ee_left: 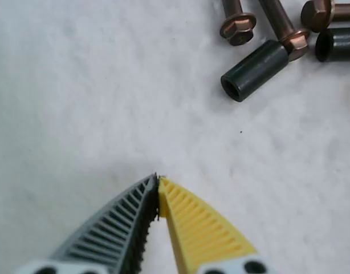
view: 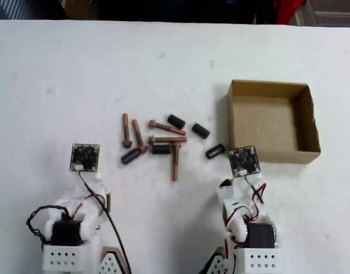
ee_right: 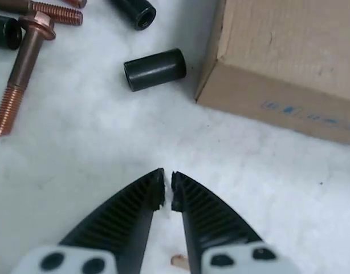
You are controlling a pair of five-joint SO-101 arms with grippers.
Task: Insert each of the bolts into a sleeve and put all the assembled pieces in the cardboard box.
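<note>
Table: white top, bearing every item listed below.
Cardboard box: brown, open-topped and upright, on the right of the table in the high view; its bare floor was in view.
Bolts: five, copper-coloured, with flanged heads. They lay flat and loose in a cluster near the middle of the table, left of the cardboard box, and none sat inside a sleeve.
Sleeves: five, short, black and hollow, lying on their sides among and around the bolts.
Left-hand sleeve: lay at the cluster's left edge, one end touching the head of a bolt, open bore facing the left gripper.
Right-hand sleeve: lay alone, just beside the near corner of the cardboard box, apart from the bolts.
Left gripper: one grey finger and one yellow, tips pressed together with nothing held. It was over bare table, short of the left-hand sleeve.
Right gripper: two black fingers, tips drawn almost together with a sliver of a gap and nothing held. It was over bare table, near the right-hand sleeve and the front wall of the cardboard box.
</note>
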